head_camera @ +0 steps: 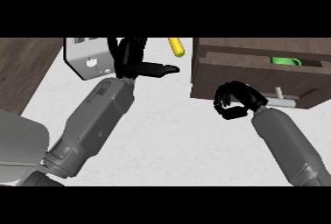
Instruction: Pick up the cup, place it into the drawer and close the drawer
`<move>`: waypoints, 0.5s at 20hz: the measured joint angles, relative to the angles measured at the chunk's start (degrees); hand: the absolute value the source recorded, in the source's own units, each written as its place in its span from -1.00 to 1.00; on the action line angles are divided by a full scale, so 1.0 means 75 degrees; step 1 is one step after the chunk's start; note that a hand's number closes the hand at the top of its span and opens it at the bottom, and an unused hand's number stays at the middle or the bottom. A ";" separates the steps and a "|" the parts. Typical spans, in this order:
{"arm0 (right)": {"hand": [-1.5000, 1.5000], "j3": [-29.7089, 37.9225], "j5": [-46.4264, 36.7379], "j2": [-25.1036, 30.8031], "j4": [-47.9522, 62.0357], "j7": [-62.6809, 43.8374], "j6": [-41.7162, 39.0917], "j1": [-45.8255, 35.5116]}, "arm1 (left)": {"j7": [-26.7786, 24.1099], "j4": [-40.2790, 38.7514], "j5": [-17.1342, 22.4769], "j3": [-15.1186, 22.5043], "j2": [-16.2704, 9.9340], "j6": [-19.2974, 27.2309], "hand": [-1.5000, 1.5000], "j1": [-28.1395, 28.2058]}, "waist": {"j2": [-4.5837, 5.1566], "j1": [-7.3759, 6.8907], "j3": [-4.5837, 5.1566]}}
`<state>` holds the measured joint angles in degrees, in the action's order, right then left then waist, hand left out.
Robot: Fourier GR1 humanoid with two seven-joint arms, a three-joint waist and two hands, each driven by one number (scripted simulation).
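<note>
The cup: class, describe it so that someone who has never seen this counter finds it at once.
Find the dark brown drawer unit at the upper right. The cup sits in its narrow open slot. It is the only bright green thing there; the yellow object lies outside, to the left.

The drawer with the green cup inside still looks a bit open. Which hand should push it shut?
The right hand, probably. It sits curled right at the drawer front, beside its handle, with the green cup already inside. The left hand is farther away, up by the white appliance.
</note>
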<state>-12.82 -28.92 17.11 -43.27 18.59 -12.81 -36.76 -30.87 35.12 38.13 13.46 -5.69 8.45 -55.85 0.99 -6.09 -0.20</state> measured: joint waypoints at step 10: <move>1.00 0.1054 0.0624 0.0152 0.1515 0.0633 0.0045 -0.1060 | 0.0242 0.0601 0.0067 0.0067 -0.0488 -0.0611 -1.00 0.0653 | 0.0079 -0.0311 -0.0055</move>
<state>-4.92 -24.24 18.25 -31.91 23.34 -12.47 -44.71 -29.05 39.63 38.63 13.96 -9.34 3.87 -50.95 1.58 -8.43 -0.62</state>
